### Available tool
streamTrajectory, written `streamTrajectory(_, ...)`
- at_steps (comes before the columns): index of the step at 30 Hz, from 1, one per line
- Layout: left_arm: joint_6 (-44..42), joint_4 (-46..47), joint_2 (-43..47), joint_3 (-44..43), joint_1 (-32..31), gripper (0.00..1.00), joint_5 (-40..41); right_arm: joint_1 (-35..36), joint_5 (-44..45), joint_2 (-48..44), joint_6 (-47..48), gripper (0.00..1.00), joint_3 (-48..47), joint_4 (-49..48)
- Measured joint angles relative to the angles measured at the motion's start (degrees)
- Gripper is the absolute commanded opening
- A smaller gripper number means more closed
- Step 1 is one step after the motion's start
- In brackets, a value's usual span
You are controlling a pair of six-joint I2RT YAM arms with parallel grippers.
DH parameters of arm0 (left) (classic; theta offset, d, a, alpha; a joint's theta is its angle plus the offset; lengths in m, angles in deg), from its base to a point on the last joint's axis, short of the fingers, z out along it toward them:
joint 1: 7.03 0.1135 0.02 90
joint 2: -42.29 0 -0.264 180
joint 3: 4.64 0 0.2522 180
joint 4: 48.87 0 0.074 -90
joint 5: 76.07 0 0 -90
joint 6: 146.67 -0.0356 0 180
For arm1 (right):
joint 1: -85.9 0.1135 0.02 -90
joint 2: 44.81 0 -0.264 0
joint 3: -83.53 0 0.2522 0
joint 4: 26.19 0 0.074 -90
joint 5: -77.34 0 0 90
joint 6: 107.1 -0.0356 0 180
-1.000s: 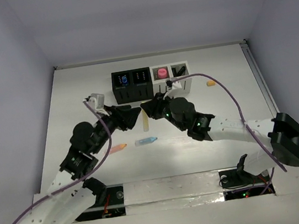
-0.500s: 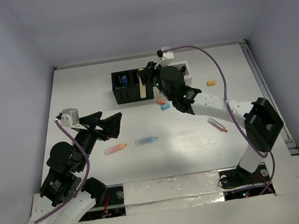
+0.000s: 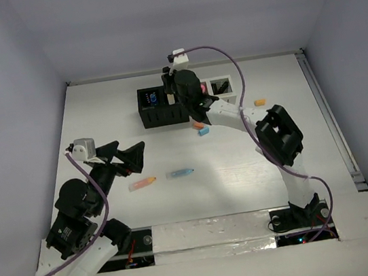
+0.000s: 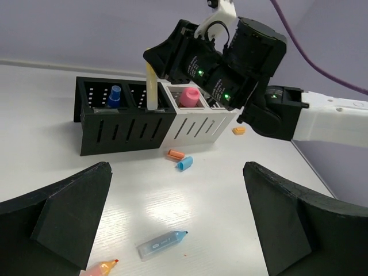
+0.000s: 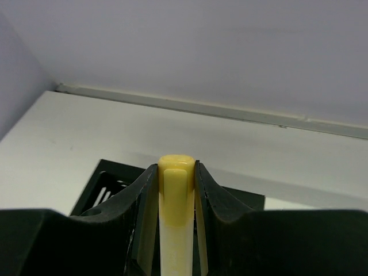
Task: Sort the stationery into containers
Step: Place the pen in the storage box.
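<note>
My right gripper (image 3: 172, 93) is shut on a yellow-capped pen (image 5: 176, 213) and holds it upright over the second black holder (image 3: 174, 106); in the left wrist view the pen (image 4: 151, 89) reaches down into that holder (image 4: 144, 118). The containers are two black and two white holders in a row (image 4: 201, 123). A blue pen (image 4: 114, 95) stands in the first black holder, a pink one (image 4: 188, 96) in the first white. My left gripper (image 3: 132, 156) is open and empty above a blue highlighter (image 4: 163, 244) and an orange one (image 4: 99, 268).
A small orange piece (image 3: 199, 125) and a blue cap (image 3: 203, 132) lie in front of the white holders. Another orange bit (image 3: 259, 102) lies right of the row. The right arm stretches across the table's right half.
My right gripper carried the yellow pen from the table's middle up to the black holders. My left arm pulled back toward the near left.
</note>
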Motion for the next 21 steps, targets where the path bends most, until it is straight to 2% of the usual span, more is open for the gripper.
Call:
streamTrajectory(14,-0.63,-0.13,-0.92,0.02,0.0,0.99,-0.66,-2.6,0.96,5.46,1.55,0.0,-4.74,0.76)
streamTrajectory(15,-0.66,-0.15,-1.03,0.02,0.0,0.99,-0.66,-2.6,0.96,5.81,1.49,0.02,-4.74,1.01)
streamTrajectory(18,-0.66,-0.15,-1.27,0.02,0.02,0.99,-0.79,-2.6,0.35,6.14,0.98,0.21,-3.93,1.38)
streamTrajectory(19,-0.66,-0.15,-1.33,0.02,0.04,0.99,-0.85,-2.6,0.09,5.97,0.9,0.32,-3.15,0.94)
streamTrajectory(21,-0.66,-0.15,-1.4,0.02,0.17,0.99,-1.03,-2.6,-0.57,5.6,0.48,0.43,-1.42,0.35)
